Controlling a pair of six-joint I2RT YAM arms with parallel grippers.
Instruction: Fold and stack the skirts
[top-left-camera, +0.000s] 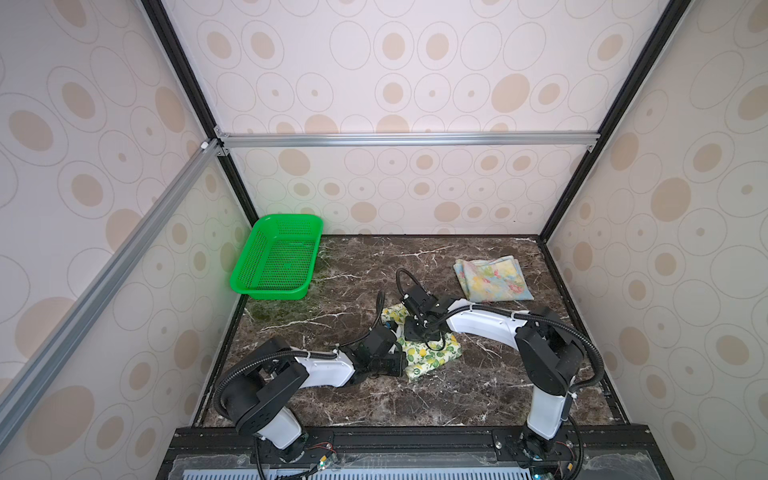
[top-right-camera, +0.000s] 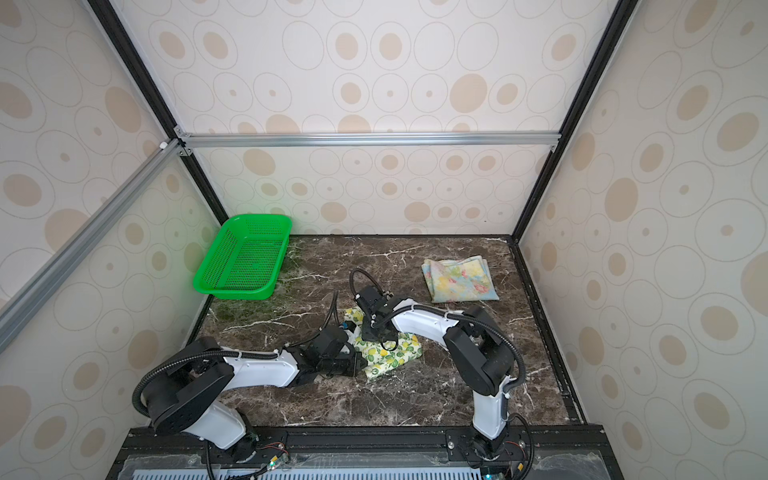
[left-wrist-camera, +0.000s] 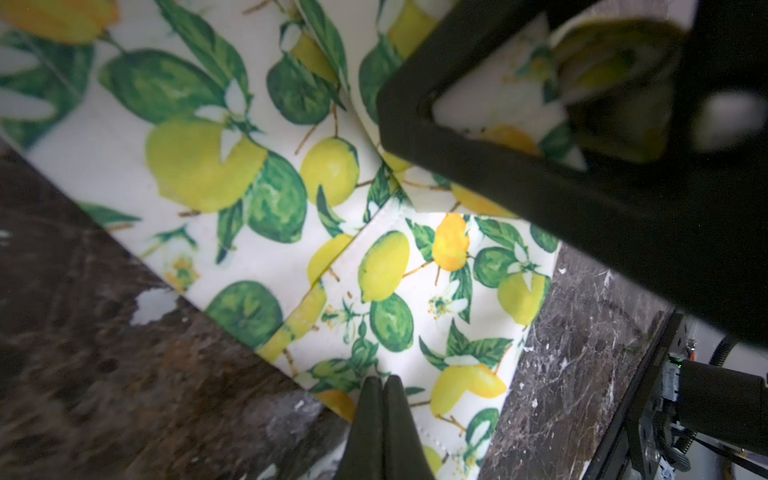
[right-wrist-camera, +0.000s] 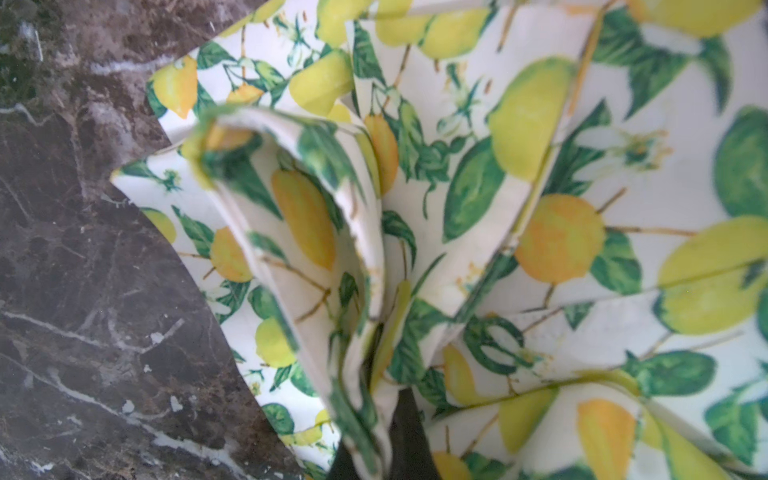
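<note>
The cream lemon-print skirt (top-left-camera: 434, 353) (top-right-camera: 397, 353) lies partly folded in the middle of the marble table. My right gripper (right-wrist-camera: 376, 424) is shut on a raised fold of it, and the cloth bunches up between the fingers. My left gripper (left-wrist-camera: 382, 380) is shut with nothing between its tips. It hovers over the near corner of the lemon skirt (left-wrist-camera: 415, 291). The pastel floral skirt (top-left-camera: 492, 278) (top-right-camera: 459, 278) lies folded at the back right, away from both grippers.
A green mesh basket (top-left-camera: 270, 293) (top-right-camera: 232, 293) stands at the back left corner, flat on the table. Patterned walls enclose the table on three sides. The right arm's black wrist (left-wrist-camera: 582, 199) hangs close above the left gripper.
</note>
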